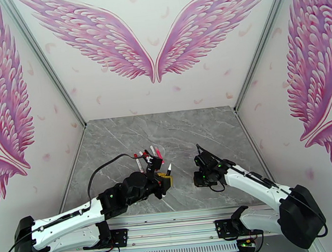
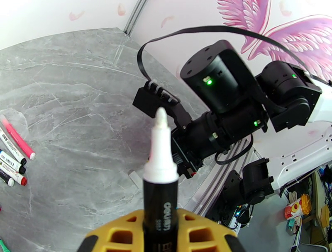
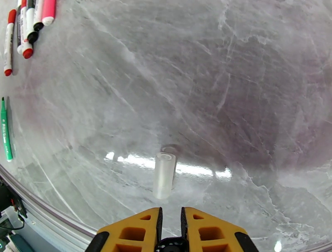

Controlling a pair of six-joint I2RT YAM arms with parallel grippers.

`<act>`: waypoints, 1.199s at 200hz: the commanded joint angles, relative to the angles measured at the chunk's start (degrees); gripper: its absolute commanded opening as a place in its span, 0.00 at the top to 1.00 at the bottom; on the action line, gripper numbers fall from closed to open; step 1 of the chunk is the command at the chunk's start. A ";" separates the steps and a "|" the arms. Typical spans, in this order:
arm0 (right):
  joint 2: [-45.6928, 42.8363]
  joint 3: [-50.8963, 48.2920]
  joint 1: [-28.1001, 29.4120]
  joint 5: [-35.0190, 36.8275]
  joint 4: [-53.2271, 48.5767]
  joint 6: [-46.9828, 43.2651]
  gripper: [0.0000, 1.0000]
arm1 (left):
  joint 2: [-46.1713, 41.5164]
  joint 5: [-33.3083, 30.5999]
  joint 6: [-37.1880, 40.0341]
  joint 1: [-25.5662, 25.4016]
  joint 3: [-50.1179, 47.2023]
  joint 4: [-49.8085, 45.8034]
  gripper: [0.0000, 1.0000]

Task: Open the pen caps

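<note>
The pen point(image 2: 160, 195) has no cap on now, so its white tip is bare and sticks up in the air. If the left arm swings it to the right, the tip could bump the right arm close by and leave a mark or get squashed. The pen is also held low on its black body, so a hard bump might tip it or make it slip out. The clear cap point(image 3: 163, 176) is on the table point(image 3: 228, 83), close to the near edge. It is round, so a little push could send it rolling off. I cannot tell if it stands up or lies down. The other pens point(image 2: 14, 157) lie in a bunch on the far left, and a green pen point(image 3: 5, 128) lies apart from them, nearer the edge. All but the green one look like they have their caps on, so a lot of the job is left to do. The left gripper point(image 2: 161, 226) is squeezed tight on the pen. The right gripper point(image 3: 170, 221) has its yellow fingers point(image 3: 137, 232) pressed almost together with nothing between them. It hangs just above the clear cap and does not touch it. It would have to open wide before it could grab anything.
</note>
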 commanded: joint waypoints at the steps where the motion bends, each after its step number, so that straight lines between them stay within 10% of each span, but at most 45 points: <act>1: 1.42 -1.05 -0.51 -0.18 2.27 -0.16 0.81 | -1.23 0.41 -0.27 0.34 -0.56 -0.20 1.00; 240: 9.19 -2.12 -0.49 0.66 6.43 1.08 0.77 | 2.03 1.16 -0.06 0.50 -1.01 0.88 1.00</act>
